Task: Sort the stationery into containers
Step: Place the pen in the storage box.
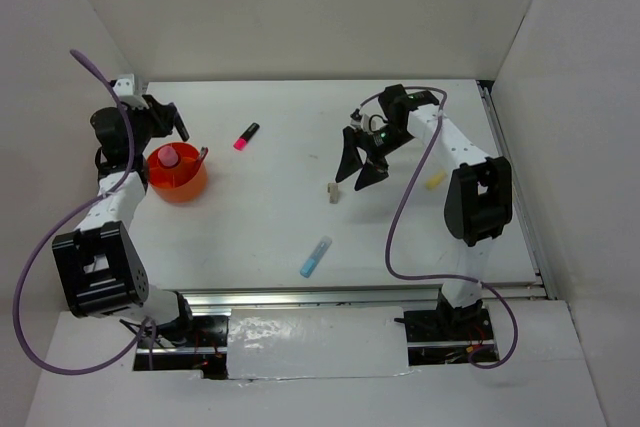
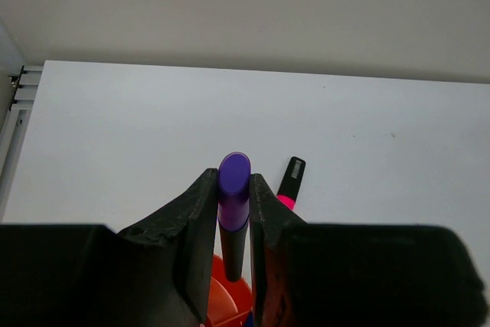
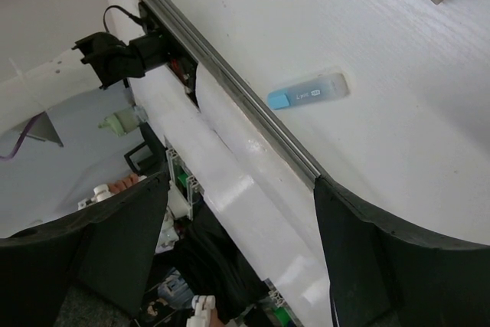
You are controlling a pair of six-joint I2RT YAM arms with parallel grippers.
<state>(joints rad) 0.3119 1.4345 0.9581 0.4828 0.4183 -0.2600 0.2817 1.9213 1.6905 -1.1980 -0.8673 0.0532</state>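
Lettering on the blue highlighter's (image 3: 308, 91) pale label is too small to read, and the faint grey mark on the pink highlighter's (image 2: 291, 181) black cap is no clearer. The left gripper (image 2: 233, 216) is clamped on a purple marker (image 2: 233, 178), held over the orange cup (image 1: 185, 187) at the table's left side. The right gripper (image 1: 362, 165) hangs with its jaws wide apart and empty, near the beige block (image 1: 334, 192). The blue highlighter lies toward the near edge, the pink highlighter lies to the right of the cup, and a yellow highlighter (image 1: 435, 182) lies beside the right arm. The table (image 1: 280, 217) is matte white and boxed in by plain white walls, with a metal rail (image 3: 253, 105) along its near edge.
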